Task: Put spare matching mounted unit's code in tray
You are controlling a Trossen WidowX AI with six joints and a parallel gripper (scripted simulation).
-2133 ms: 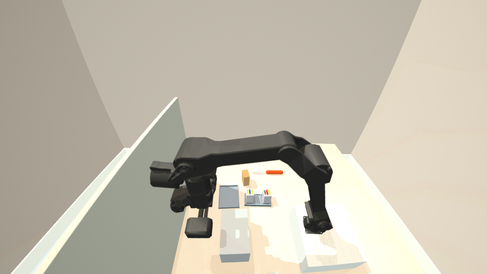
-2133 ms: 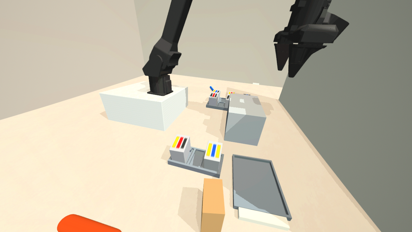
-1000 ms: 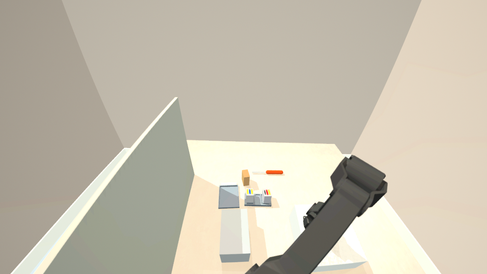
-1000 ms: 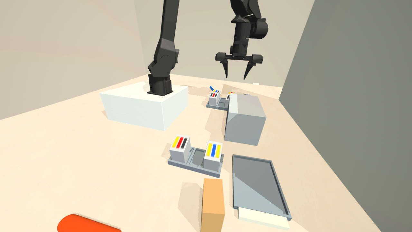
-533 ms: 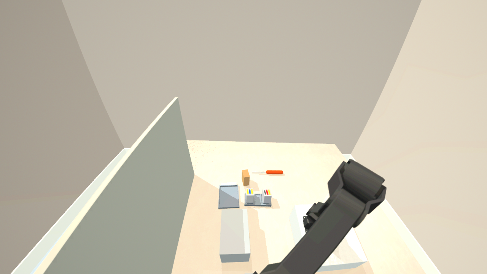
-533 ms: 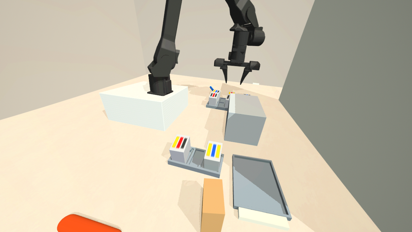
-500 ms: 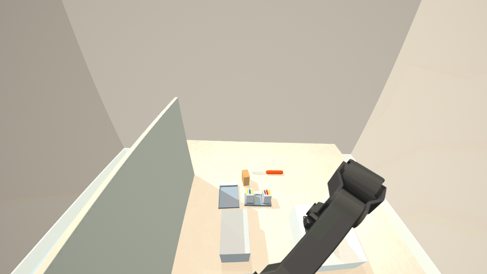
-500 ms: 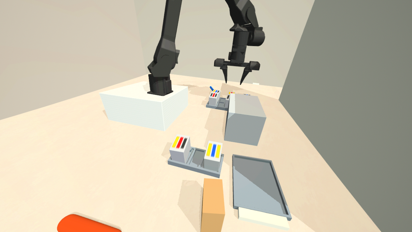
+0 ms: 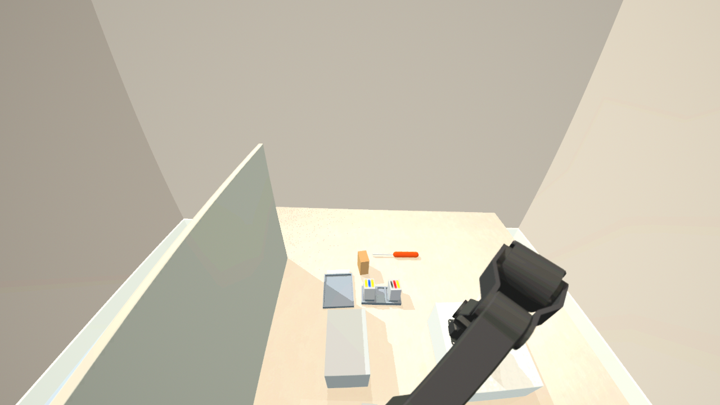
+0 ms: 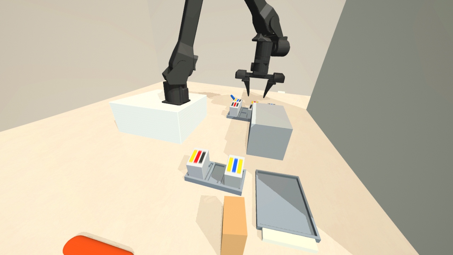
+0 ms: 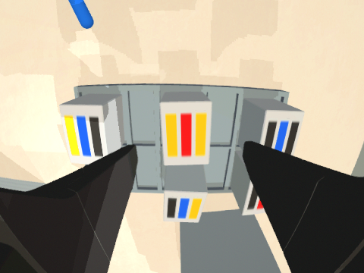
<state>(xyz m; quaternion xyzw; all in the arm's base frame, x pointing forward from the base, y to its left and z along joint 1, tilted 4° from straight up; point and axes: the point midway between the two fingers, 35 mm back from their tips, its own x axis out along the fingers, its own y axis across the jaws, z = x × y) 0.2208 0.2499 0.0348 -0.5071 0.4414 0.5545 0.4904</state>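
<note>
My gripper (image 10: 256, 96) (image 11: 190, 151) is open and empty above the far rack (image 10: 239, 117) (image 11: 144, 125). A yellow-red-yellow spare (image 11: 186, 134) shows between the fingertips, below them. Yellow-blue-black (image 11: 86, 136) and black-blue-black (image 11: 281, 130) spares flank it; a black-blue-yellow spare (image 11: 186, 208) is nearer. The fingers partly cover others. The mounted unit (image 9: 346, 347) (image 10: 269, 141) (image 11: 224, 243) is a large grey box; no code shows on it. The near rack (image 10: 212, 185) holds yellow-red-black (image 9: 394, 291) (image 10: 198, 158) and yellow-blue-yellow (image 9: 369, 289) (image 10: 235, 166) spares. The grey tray (image 9: 338, 292) (image 10: 278, 203) is empty.
A tall grey-green panel (image 9: 201, 302) (image 10: 380, 95) stands along one side. An orange block (image 9: 363, 261) (image 10: 234, 218) and a red-handled screwdriver (image 9: 405, 254) (image 10: 98, 246) lie near the tray end. A blue rod (image 10: 232, 97) (image 11: 82, 15) is beyond the far rack. A white block (image 10: 148, 118) carries the arm's base.
</note>
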